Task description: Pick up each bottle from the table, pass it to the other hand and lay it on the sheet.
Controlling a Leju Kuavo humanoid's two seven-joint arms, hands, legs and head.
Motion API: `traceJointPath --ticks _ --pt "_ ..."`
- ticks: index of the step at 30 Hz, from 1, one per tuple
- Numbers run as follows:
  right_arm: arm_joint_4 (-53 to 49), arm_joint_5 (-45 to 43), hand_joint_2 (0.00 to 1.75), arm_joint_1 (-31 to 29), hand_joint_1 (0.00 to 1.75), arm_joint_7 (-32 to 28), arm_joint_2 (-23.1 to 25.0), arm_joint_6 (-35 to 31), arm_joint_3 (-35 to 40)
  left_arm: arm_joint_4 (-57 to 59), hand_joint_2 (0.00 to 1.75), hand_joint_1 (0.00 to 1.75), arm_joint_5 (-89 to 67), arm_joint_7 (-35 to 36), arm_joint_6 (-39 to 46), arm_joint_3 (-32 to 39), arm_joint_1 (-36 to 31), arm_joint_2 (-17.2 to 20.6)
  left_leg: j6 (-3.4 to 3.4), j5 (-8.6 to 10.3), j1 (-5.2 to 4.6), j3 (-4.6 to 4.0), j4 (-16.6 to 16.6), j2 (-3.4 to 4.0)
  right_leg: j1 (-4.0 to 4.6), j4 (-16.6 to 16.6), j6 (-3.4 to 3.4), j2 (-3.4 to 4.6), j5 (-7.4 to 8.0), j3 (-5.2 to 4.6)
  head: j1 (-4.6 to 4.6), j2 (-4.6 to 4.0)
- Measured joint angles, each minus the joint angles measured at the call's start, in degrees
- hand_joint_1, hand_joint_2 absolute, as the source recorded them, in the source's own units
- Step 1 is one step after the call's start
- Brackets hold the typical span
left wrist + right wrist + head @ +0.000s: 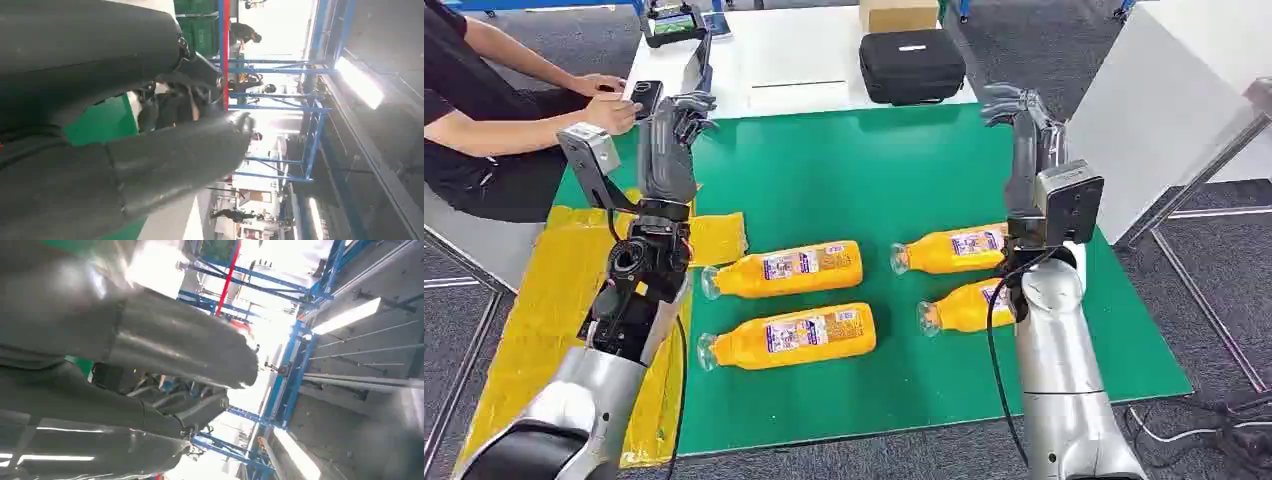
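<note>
Four orange bottles lie on their sides on the green mat (844, 170). Two are left of centre, one farther (789, 268) and one nearer (789, 337). The other two are on the right, one farther (949, 250) and one nearer (964, 307), the nearer partly hidden behind my right forearm. The yellow sheet (554, 290) lies along the mat's left edge, under my left arm. My left hand (674, 130) is raised upright above the sheet's far end, holding nothing. My right hand (1019, 120) is raised above the right pair, also empty. The thumb stands apart from the fingers on both the left hand (150, 150) and the right hand (165, 355).
A person sits at the far left, hands on a phone (646, 97) close to my left hand. On the white table (804, 50) behind the mat stand a black case (912, 65) and a cardboard box (898, 14). A white panel (1164, 90) rises at the right.
</note>
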Motion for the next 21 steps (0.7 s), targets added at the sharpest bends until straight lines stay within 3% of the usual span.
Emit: traceJointPath --ticks 3,6,10,18,19,21 --pt "-0.1 -1.4 0.00 0.5 1.75 -0.6 0.0 2.8 0.0 -0.5 0.00 1.75 -2.4 -1.5 1.2 0.0 0.8 0.0 -0.01 -0.02 0.00 0.00 0.0 0.00 0.00 0.0 0.00 0.00 0.00 0.03 0.02 0.00" --pt "-3.0 -3.9 0.00 7.8 1.75 -7.0 0.1 10.2 0.0 -7.2 0.00 1.75 -8.3 -8.9 1.4 0.3 10.9 0.3 -0.09 -0.53 -0.03 0.54 0.0 0.02 -0.02 0.0 0.01 0.02 -0.39 0.54 0.02 0.00" --pt "-4.8 -4.1 0.00 14.9 1.75 -10.1 0.7 11.3 0.7 -13.6 0.00 1.75 -10.6 -11.3 0.0 1.8 21.5 0.4 -0.14 -0.57 -0.03 0.15 0.0 -0.01 -0.04 0.0 0.08 0.02 -0.48 0.12 -0.02 0.00" --pt "-8.4 -4.5 0.00 18.1 1.75 -9.0 1.2 11.8 1.1 -19.0 0.00 1.75 -10.7 -10.1 -2.4 3.4 26.3 0.2 -0.16 -0.56 -0.01 0.17 0.0 -0.04 -0.02 0.0 0.01 0.02 -0.53 0.16 0.00 0.00" --pt "-9.2 -4.2 0.00 18.7 1.75 -8.9 1.2 12.0 1.1 -19.7 0.00 1.15 -10.7 -10.1 -2.6 3.5 26.9 0.2 -0.16 -0.56 -0.01 0.17 0.0 -0.04 -0.02 0.0 0.01 0.02 -0.53 0.16 0.00 0.00" --pt "-10.2 -3.9 0.00 19.5 1.75 -8.4 1.3 12.4 1.1 -20.6 0.00 1.15 -10.7 -9.9 -2.7 3.8 27.7 0.2 -0.16 -0.56 -0.01 0.17 0.0 -0.03 -0.03 0.0 0.02 0.02 -0.53 0.15 0.00 0.00"
